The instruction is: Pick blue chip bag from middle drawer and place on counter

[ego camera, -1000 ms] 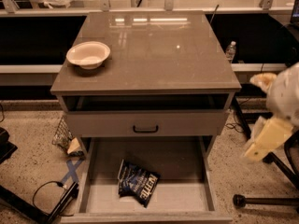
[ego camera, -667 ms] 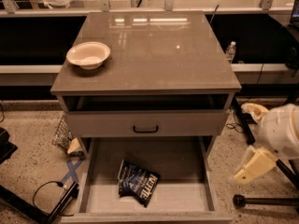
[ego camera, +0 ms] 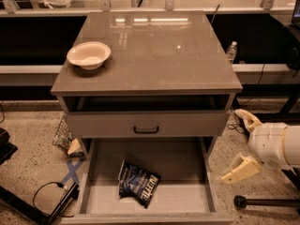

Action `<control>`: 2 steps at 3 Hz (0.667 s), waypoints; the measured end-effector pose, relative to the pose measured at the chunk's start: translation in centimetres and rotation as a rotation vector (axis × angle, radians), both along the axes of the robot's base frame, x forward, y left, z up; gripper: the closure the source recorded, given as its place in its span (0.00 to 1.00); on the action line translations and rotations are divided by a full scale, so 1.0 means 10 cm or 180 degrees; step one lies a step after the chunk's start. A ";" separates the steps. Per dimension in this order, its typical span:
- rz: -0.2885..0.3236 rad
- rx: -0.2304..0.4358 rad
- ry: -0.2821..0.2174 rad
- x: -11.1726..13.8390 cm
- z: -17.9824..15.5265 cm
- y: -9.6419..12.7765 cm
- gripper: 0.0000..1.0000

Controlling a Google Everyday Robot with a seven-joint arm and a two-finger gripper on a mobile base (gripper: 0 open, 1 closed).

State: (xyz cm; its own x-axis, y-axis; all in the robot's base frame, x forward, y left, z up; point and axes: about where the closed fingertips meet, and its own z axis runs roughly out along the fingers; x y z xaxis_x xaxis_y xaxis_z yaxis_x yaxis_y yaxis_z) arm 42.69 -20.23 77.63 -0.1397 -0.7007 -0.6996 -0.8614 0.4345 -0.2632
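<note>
Middle drawer [ego camera: 180, 165] holds chip bag [ego camera: 137, 184]; gripper [ego camera: 244, 144] outside, right.

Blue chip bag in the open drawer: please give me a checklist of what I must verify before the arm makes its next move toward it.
1. The middle drawer is pulled out: ok.
2. The blue chip bag lies in view on the drawer floor with nothing on top of it: ok.
3. The end effector is open and holds nothing: ok.
4. The end effector is over the bag: not ok; it is to the right of the cabinet, outside the drawer.
5. The counter has free space: ok; only the white bowl stands near its left edge.
6. The end effector is high enough to clear the drawer's side wall: cannot tell.
</note>
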 end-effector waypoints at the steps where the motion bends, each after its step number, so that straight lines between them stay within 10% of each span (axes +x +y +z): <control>1: 0.0014 -0.0013 0.0004 -0.01 0.00 0.00 0.00; 2: 0.0024 -0.0007 -0.0028 0.03 -0.04 0.13 0.00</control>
State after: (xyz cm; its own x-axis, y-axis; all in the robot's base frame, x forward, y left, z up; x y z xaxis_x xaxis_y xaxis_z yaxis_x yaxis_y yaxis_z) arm 43.00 -18.93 77.21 -0.1283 -0.7033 -0.6993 -0.8622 0.4275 -0.2718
